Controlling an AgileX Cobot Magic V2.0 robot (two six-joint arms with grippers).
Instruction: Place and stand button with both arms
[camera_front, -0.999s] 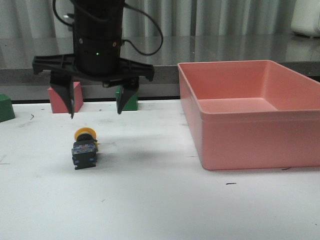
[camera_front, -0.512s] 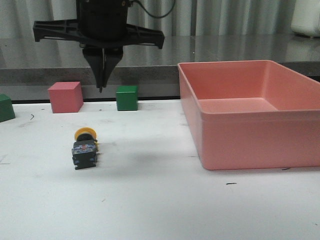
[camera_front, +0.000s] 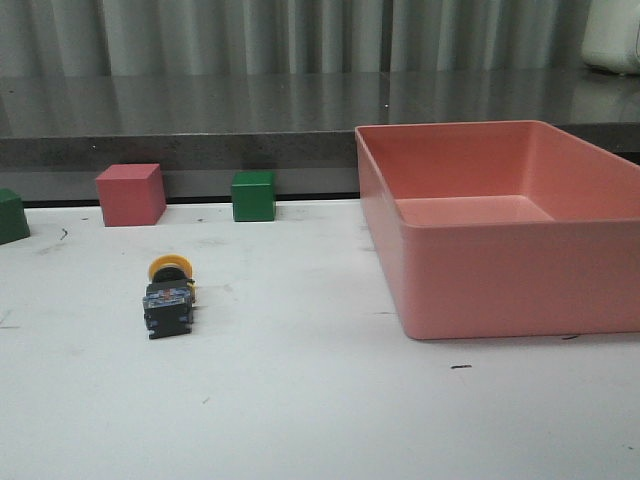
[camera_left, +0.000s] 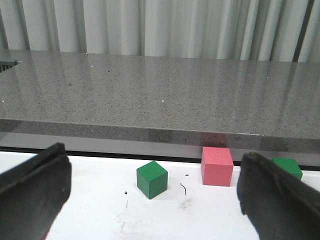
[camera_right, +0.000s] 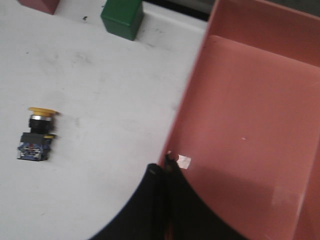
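Note:
The button (camera_front: 169, 296) lies on its side on the white table, left of centre, yellow cap toward the back and bluish base toward the front. It also shows in the right wrist view as the button (camera_right: 36, 134), to one side of and apart from my right gripper (camera_right: 163, 169). That gripper is shut on nothing and hovers over the near rim of the pink bin (camera_right: 240, 110). My left gripper (camera_left: 153, 155) is open, its fingers (camera_left: 35, 185) wide apart, facing the cubes with nothing between them. Neither arm shows in the front view.
A large pink bin (camera_front: 480, 290) fills the right side of the table. Along the back edge stand a pink cube (camera_front: 130, 194), a green cube (camera_front: 253, 195) and another green block (camera_front: 12, 215) at the far left. A grey counter runs behind.
The gripper that hung open above the button shut, rose and has left the front view. The button has not moved.

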